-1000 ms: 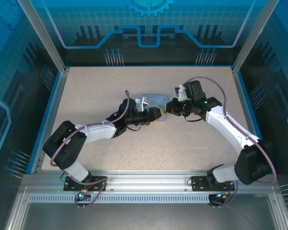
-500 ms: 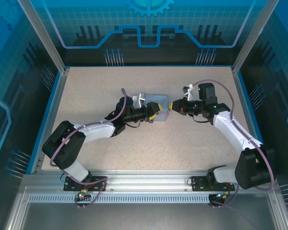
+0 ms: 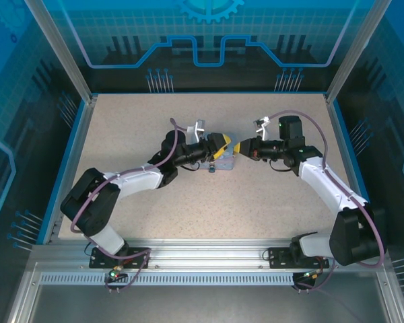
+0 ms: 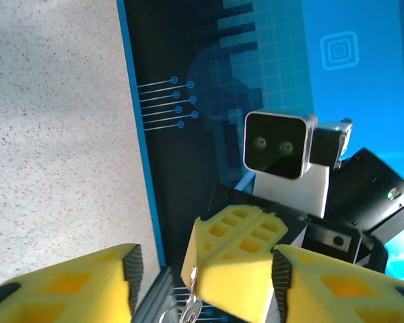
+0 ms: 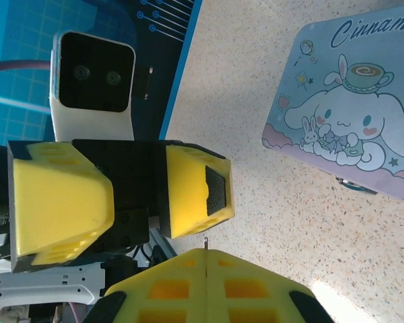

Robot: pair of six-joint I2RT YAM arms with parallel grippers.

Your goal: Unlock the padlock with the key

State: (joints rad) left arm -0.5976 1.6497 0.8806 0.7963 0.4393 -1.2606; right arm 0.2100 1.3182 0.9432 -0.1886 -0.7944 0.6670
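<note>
Left gripper (image 3: 221, 144) has edged up-frame, blocky yellow foam fingers (image 4: 60, 289) spread, facing the right gripper (image 3: 244, 148), which is clamped together on the key (image 5: 207, 242), a thin metal sliver. Right wrist view shows the rectangular tin (image 5: 350, 114), glossy and cartoon-printed, upper right; overhead it reads as a partly covered blue-grey rectangle.

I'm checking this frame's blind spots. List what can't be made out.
Top external: the left gripper and right gripper overhang the cartoon tin; the padlock's details are too small to make out.
Left wrist: the bottom edge cuts the key at the right gripper's tip.
Right wrist: fitting on the tin's edge, too small to identify.
</note>
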